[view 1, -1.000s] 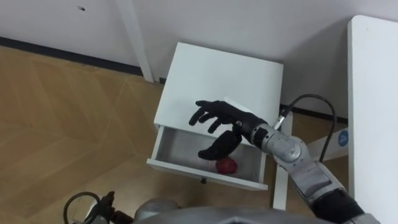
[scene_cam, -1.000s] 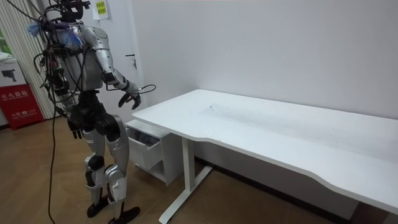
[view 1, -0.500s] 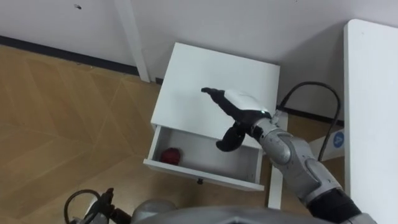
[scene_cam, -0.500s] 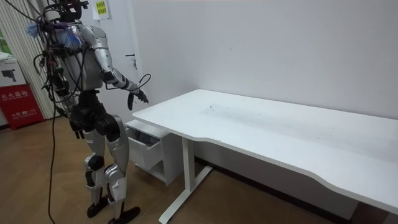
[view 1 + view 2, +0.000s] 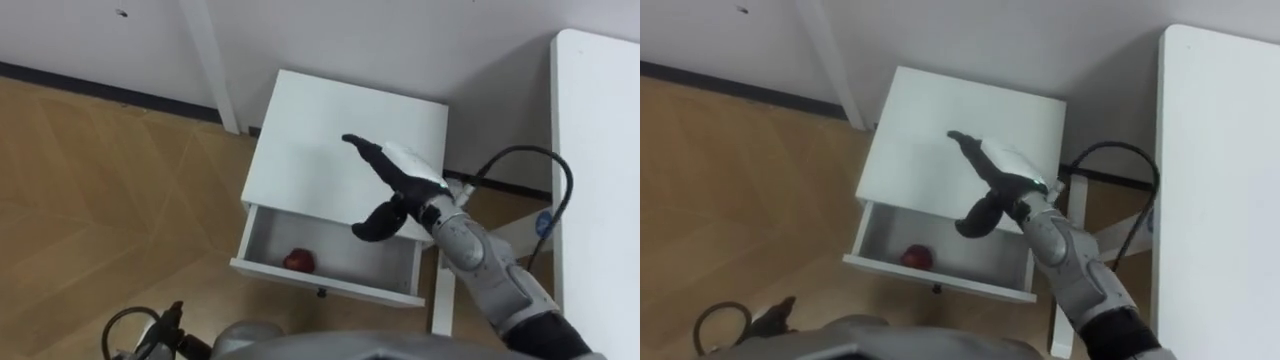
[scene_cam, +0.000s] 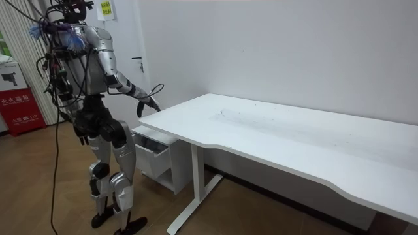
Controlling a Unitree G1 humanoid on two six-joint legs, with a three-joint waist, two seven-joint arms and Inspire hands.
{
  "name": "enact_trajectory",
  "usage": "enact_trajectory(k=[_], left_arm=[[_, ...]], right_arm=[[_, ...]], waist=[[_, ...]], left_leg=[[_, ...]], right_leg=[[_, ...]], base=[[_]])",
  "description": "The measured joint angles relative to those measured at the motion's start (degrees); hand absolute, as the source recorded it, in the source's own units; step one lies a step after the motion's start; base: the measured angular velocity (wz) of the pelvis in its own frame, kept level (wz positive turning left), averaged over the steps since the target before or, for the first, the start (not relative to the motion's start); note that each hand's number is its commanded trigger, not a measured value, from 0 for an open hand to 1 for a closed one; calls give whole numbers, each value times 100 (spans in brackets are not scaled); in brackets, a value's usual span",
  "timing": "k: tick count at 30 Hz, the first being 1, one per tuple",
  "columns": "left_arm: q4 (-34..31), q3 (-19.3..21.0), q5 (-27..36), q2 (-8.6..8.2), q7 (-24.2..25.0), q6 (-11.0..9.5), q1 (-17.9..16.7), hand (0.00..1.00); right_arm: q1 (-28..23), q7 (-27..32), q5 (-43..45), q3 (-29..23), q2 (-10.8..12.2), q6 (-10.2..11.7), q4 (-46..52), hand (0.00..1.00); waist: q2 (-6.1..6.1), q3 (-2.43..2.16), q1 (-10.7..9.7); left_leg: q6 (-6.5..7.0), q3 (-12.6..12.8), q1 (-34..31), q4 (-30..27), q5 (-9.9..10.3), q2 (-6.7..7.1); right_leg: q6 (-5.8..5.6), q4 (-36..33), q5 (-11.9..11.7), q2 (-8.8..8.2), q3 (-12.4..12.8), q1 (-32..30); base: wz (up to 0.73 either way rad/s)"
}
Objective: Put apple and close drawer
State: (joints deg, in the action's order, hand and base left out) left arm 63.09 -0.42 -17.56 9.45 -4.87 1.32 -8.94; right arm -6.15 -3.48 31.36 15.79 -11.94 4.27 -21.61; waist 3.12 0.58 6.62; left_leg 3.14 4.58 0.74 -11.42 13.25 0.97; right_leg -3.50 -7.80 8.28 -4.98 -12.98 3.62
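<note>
The apple (image 5: 298,261) is lying inside the open drawer (image 5: 330,284), in the lower middle of the left eye view, sitting on the drawer floor near its front wall and towards the left end, touching no hand. The drawer is standing pulled out of a low white cabinet (image 5: 340,125) that is filling the centre of the frame, with the white table (image 5: 598,150) running down the right edge. The right hand (image 5: 405,188) is hovering above the cabinet's front edge, right of centre, its fingers stretched out almost straight, the thumb hanging down and apart, holding nothing. The left hand (image 6: 79,135) is hanging by the hip at the room view's left. The apple is looking small, round, firm and smooth, so it is probably light and apt to roll; a grip would be sitting best around its widest part from above. With the fruit inside, the drawer front is likely waiting for a flat push
</note>
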Motion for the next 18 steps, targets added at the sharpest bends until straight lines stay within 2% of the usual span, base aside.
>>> enact_trajectory(k=[2, 3, 4, 5, 6, 7, 8, 9, 10, 11, 12, 13, 14, 15, 16, 17, 18], left_arm=[[4, 38, 10, 2, -30, 1, -42, 0], [11, 42, 6, -11, -50, 4, -103, 0], [19, 57, 5, -14, -57, 4, -154, 0], [33, 74, 13, -5, -60, 1, -156, 0], [85, 178, -9, 37, -64, -1, -133, 0], [241, 266, -6, 78, -71, -17, -37, 0], [316, 267, 14, 120, -72, -25, -1, 0], [478, 294, 120, 201, -62, -28, 89, 0], [601, 297, 197, 223, -60, 9, 173, 0], [609, 296, 239, 227, -58, 21, 186, 0], [561, 287, 240, 304, -56, 36, 196, 0], [551, 240, 233, 466, -43, 52, 230, 0], [545, 243, 193, 539, -40, 75, 236, 0], [468, 317, 157, 609, -59, 130, 237, 0], [260, 486, 172, 476, -66, 242, 62, 0], [155, 488, 174, 391, -49, 275, -73, 0], [8, 469, 212, 279, -20, 374, -286, 0]], right_arm=[[-90, 229, -101, -354, 5, -4, -498, 0], [-97, 330, -204, -655, 14, -34, -844, 0], [-152, 486, -246, -997, 12, -58, -1137, 0], [-215, 576, -292, -1171, 3, -77, -1245, 0], [-333, 721, -406, -1511, -12, -95, -1456, 0], [-378, 871, -439, -1799, -55, -109, -1756, 0], [-318, 911, -471, -1930, -73, -111, -1964, 0], [-154, 940, -562, -1967, -48, -103, -2308, 0], [-204, 962, -612, -1933, -43, -17, -2381, 0], [-263, 965, -690, -1914, -42, 63, -2439, 0], [-346, 981, -909, -1788, -19, 130, -2664, 0], [-328, 984, -1162, -1501, -27, 112, -3056, 0], [-333, 951, -1285, -1430, -38, 70, -3235, 0], [-355, 902, -1524, -1487, -58, -82, -3494, 0], [-359, 875, -1755, -1510, -149, -233, -3730, 0], [-358, 874, -1816, -1517, -197, -271, -3831, 0], [-377, 860, -1882, -1507, -253, -303, -4032, 0]], waist=[[-52, 7, -118], [-132, 10, -221], [-225, -4, -335], [-251, -13, -392], [-261, -30, -565], [-334, -44, -648], [-413, -31, -621], [-526, 32, -608], [-720, 115, -669], [-935, 109, -702], [-1191, 124, -842], [-895, 150, -1013], [-768, 144, -1068], [-625, 80, -1113], [-586, 48, -1040], [-608, 44, -1010], [-601, 34, -915]], left_leg=[[3, 70, -6, -63, 2, 20], [16, 178, -27, -135, 0, 37], [57, 297, -17, -145, -24, 30], [67, 367, -5, -149, -29, 51], [184, 455, -1, -245, 5, 79], [385, 524, -27, -416, 127, 36], [433, 587, -63, -516, 159, -28], [486, 402, -125, -660, 210, -129], [476, 42, -159, -713, 204, -379], [441, -81, -182, -729, 179, -582], [392, -123, -318, -911, 163, -828], [352, 276, -499, -1269, 142, -651], [424, 438, -592, -1392, 240, -544], [539, 553, -827, -1872, 741, -454], [586, 582, -1020, -2245, 922, -408], [577, 593, -1001, -2234, 939, -395], [544, 600, -890, -2036, 866, -350]], right_leg=[[-26, -204, 17, -79, -49, -79], [-58, -711, 64, -145, -56, -305], [-66, -1685, 114, -244, -21, -794], [-37, -2311, 82, -333, 38, -1100], [16, -3629, -262, -519, 283, -1799], [-84, -4693, -1219, -510, 655, -2583], [-72, -5175, -1647, -434, 858, -2961], [53, -6874, -1561, -160, 1087, -3828], [222, -8609, -1121, 102, 851, -4598], [264, -9248, -962, 206, 603, -4926], [202, -10006, -854, 261, 313, -5367], [43, -10399, -586, -34, 491, -5548], [15, -10455, -417, -203, 661, -5547], [-48, -10320, -188, -417, 846, -5378], [25, -9603, -139, -451, 990, -4937], [18, -9020, -138, -441, 982, -4581], [-40, -7449, -141, -394, 922, -3689]], base=[[2], [-16], [-13], [7], [8], [-15], [-82], [-103], [-82], [-21], [27], [40], [62], [44], [34], [0], [-8]])
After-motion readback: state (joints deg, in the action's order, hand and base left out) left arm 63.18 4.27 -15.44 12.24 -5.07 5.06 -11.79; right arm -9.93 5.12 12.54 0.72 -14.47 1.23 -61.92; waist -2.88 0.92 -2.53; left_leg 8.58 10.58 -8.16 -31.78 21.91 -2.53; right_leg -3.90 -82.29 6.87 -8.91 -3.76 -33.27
